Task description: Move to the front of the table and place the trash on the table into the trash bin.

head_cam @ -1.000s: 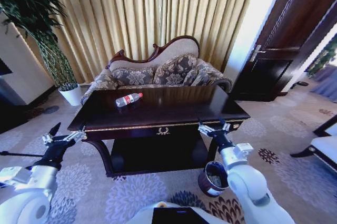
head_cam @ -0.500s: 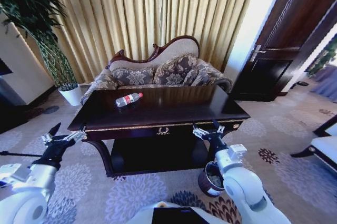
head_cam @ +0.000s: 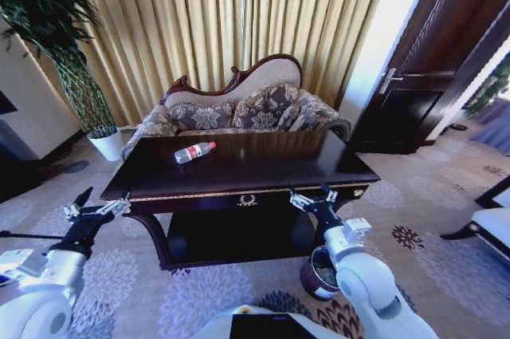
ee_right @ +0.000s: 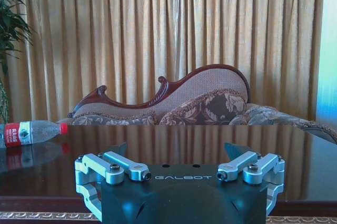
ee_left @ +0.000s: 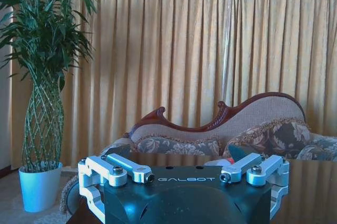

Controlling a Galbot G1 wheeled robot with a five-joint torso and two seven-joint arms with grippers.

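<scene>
The table (head_cam: 239, 165) of glossy dark wood stands in front of a floral sofa (head_cam: 239, 108), and on its front rail there is a gold ornament (head_cam: 247, 199) in the middle. On the table top, toward the far left part, a clear plastic bottle (head_cam: 194, 150) lies on its side; it has a red label and a red cap. In the right wrist view the same bottle (ee_right: 31, 132) lies on the shiny top, and the white text on the label is too small to read.

The right gripper (head_cam: 313, 196) is just in front of the table's front rail, to the right of the gold ornament, and its fingers are spread wide with nothing between them. The word "GALBOT" is printed on its dark body in the right wrist view, where the right gripper (ee_right: 179, 155) points over the table top toward the sofa.

The trash bin (head_cam: 322, 270) stands on the carpet near the front right leg of the table, partly hidden behind the right arm; something pale is inside it.

The left gripper (head_cam: 94, 205) hangs beside the front left corner of the table, also spread wide and empty. The left wrist view shows "GALBOT" on it too, and a plant in a white pot (ee_left: 38, 192) stands to the left of the table.
</scene>
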